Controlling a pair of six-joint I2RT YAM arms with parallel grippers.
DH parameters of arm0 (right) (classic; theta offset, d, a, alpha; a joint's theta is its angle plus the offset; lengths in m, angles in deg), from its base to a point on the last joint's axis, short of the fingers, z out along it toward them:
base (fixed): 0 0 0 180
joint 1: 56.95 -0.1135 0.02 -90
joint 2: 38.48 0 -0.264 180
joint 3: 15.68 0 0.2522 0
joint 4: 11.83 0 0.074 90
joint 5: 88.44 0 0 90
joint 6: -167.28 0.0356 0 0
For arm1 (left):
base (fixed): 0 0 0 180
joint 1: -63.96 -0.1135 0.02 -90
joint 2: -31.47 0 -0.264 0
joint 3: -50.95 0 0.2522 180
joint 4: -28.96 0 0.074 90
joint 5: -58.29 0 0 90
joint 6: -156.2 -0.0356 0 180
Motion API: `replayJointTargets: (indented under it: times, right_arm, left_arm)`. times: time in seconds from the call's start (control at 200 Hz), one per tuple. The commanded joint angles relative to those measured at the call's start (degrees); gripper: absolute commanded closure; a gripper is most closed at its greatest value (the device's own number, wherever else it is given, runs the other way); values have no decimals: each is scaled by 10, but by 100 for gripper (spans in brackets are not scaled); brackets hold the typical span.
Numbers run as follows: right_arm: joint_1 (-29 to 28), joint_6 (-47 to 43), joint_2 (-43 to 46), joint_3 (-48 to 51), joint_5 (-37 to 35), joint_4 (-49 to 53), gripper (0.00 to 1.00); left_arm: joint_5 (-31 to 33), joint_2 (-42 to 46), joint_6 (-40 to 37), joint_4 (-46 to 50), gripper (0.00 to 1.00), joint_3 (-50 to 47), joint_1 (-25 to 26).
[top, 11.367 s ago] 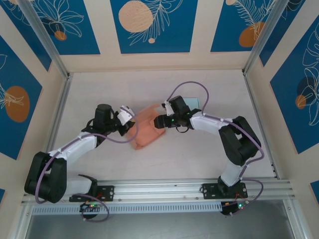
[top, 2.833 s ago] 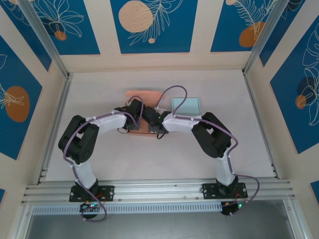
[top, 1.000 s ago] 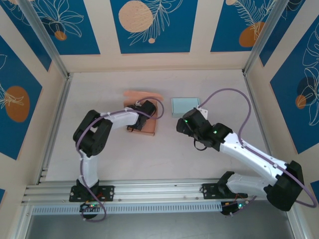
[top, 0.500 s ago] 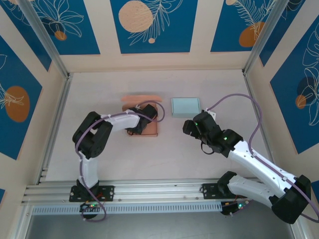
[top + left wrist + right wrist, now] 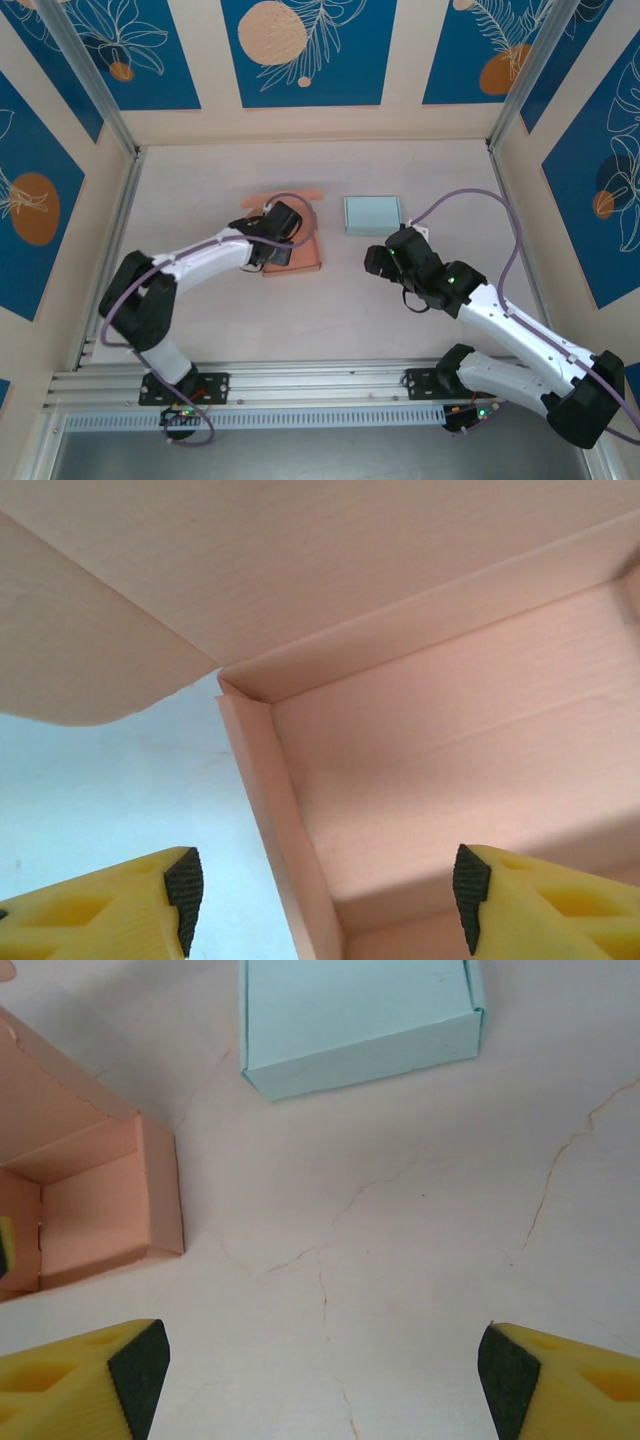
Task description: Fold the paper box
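Tools both gape: left tool (image 5: 325, 892) straddles the pink paper box (image 5: 450, 730) wall, right tool (image 5: 320, 1372) hovers above the table (image 5: 420, 1250)

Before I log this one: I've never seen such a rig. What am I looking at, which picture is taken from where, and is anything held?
Two robot arms are bolted at the near edge of a table. The wide picture looks down from above and behind them. The other two pictures come from a camera on each wrist, looking out past that arm's yellow gripper. On the table lie an open pink box and a closed blue box. The left gripper is open and straddles a wall of the pink box without touching it. The right gripper is open over bare table. Nothing is held.
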Motion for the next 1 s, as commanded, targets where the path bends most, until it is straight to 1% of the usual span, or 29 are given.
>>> replayJointTargets:
  times: [0.0, 0.075, 0.135, 0.17, 0.185, 0.235, 0.295, 0.35, 0.39, 0.425, 0.455, 0.49, 0.53, 0.57, 0.72, 0.81, 0.845, 0.93, 0.995]
  right_arm:
    - [-3, -52, -9, -26, 32, -13, 19]
    - [3, -90, -22, -43, 71, -36, 25]
    - [16, -117, -37, -61, 117, -52, 26]
    - [28, -130, -46, -71, 151, -66, 27]
    - [33, -137, -50, -76, 168, -74, 27]
    - [56, -147, -65, -88, 225, -98, 28]
    - [89, -153, -88, -109, 293, -120, 31]
    - [111, -156, -115, -130, 330, -131, 33]
    - [124, -156, -136, -148, 346, -135, 38]
    - [133, -161, -156, -164, 358, -137, 43]
    - [141, -164, -174, -180, 364, -135, 45]
    - [147, -166, -196, -200, 362, -129, 47]
    - [154, -167, -221, -223, 362, -120, 50]
    - [159, -171, -246, -241, 370, -117, 51]
    - [164, -173, -333, -289, 392, -114, 60]
    - [165, -165, -374, -299, 396, -123, 68]
    - [163, -160, -386, -297, 396, -134, 69]
    - [162, -152, -413, -294, 413, -170, 71]
    - [157, -148, -432, -294, 441, -199, 71]
  left_arm:
    - [-63, 91, 5, -40, 30, -35, -4]
    - [-64, 168, 4, -72, 29, -79, -17]
    - [-74, 234, 10, -115, 27, -126, -50]
    - [-99, 276, 16, -153, 26, -162, -85]
    - [-115, 292, 19, -175, 24, -178, -103]
    - [-192, 345, 37, -251, 19, -230, -171]
    - [-258, 384, 62, -340, 19, -283, -246]
    - [-311, 391, 71, -388, 20, -309, -300]
    - [-341, 379, 73, -404, 21, -312, -332]
    - [-356, 358, 77, -412, 26, -311, -354]
    - [-364, 334, 85, -411, 31, -305, -371]
    - [-379, 302, 95, -415, 34, -294, -388]
    - [-399, 263, 97, -425, 36, -282, -400]
    - [-404, 228, 98, -433, 38, -270, -406]
    - [-453, 126, 92, -480, 47, -242, -408]
    - [-478, 94, 95, -505, 55, -242, -405]
    - [-483, 85, 92, -508, 57, -242, -402]
    - [-485, 70, 75, -504, 57, -238, -393]
    - [-491, 65, 71, -513, 57, -239, -390]
